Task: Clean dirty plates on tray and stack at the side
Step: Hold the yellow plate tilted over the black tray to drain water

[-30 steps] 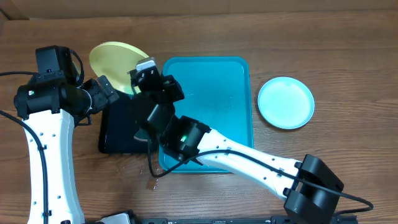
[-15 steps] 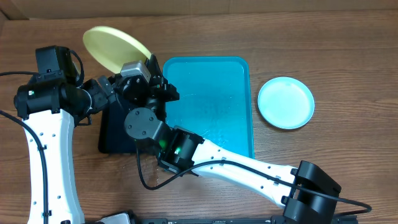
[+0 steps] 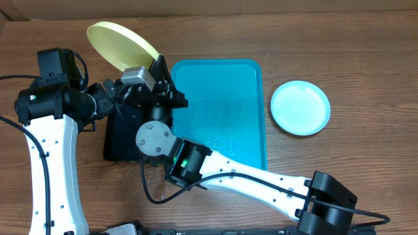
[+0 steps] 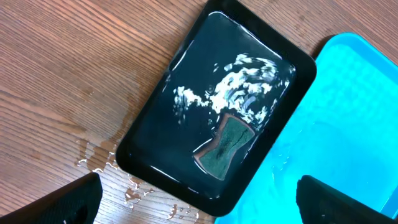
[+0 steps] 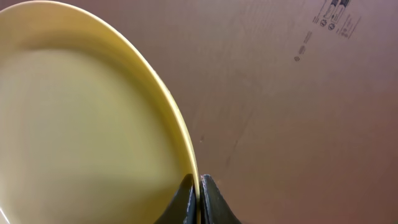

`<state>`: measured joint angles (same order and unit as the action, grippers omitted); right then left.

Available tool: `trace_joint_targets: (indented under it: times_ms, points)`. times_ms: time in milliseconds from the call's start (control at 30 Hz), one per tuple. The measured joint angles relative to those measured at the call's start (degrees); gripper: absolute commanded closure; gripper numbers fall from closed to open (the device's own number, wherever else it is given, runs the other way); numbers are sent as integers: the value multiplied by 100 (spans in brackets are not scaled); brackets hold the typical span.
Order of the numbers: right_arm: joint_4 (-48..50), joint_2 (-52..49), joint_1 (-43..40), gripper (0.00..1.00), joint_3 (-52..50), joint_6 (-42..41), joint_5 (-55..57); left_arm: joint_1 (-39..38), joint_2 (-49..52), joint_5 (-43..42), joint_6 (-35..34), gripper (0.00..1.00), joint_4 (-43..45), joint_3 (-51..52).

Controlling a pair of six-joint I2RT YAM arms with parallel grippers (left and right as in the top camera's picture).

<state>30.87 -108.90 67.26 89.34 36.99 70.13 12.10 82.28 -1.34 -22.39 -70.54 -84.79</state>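
While the R arm stretches diagonally over the turquoise tray (image 3: pixel 222 98) w/ its wrist turned upward, the right gripper (image 5: pixel 199 186) is pressed together on the rim of the yellow-green plate (image 3: pixel 121 42). The plate stands tilted, up and to the left of the fingertips, off the tray. The left gripper (image 4: pixel 199 202) is spread wide and holds nothing. It hangs above the black tray (image 4: pixel 217 112), where a sponge (image 4: pixel 225 144) lies in water just ahead of it. The light-blue plate (image 3: pixel 300 108) lies on the table, well apart on the R side.

Vs. 1 s ago: the plate is lifted higher and further out, and the R wrist has rolled. The L arm and the light-blue plate are unchanged.
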Motion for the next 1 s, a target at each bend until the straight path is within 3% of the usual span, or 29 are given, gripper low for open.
trace_joint_targets:
  times_ms: [1000]
  points:
    - [-92, -2, 0, 96, 0, 76, -2, 0, 0, 0, 0, 0, 0, -2]
